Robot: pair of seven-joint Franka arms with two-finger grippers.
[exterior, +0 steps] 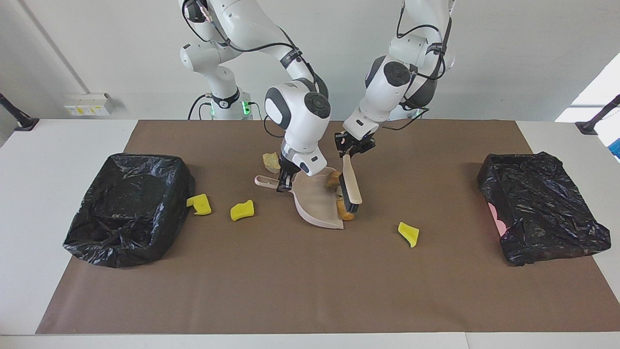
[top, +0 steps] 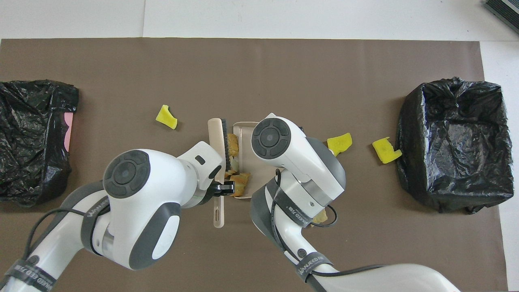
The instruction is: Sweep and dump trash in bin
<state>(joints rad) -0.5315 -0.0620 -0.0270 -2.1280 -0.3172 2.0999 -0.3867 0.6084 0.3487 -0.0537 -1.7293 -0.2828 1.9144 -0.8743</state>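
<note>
A brown mat (exterior: 310,271) covers your table. Your left gripper (exterior: 352,147) is clamped on the brush (exterior: 350,184), its bristles raised over tan bread-like lumps (exterior: 345,210) at the dustpan (exterior: 317,201) mouth. Your right gripper (exterior: 285,180) is clamped on the dustpan's handle. Yellow sponge wedges (exterior: 241,210) lie scattered; these scraps look light and soft, so sweep gently, don't pinch.
</note>
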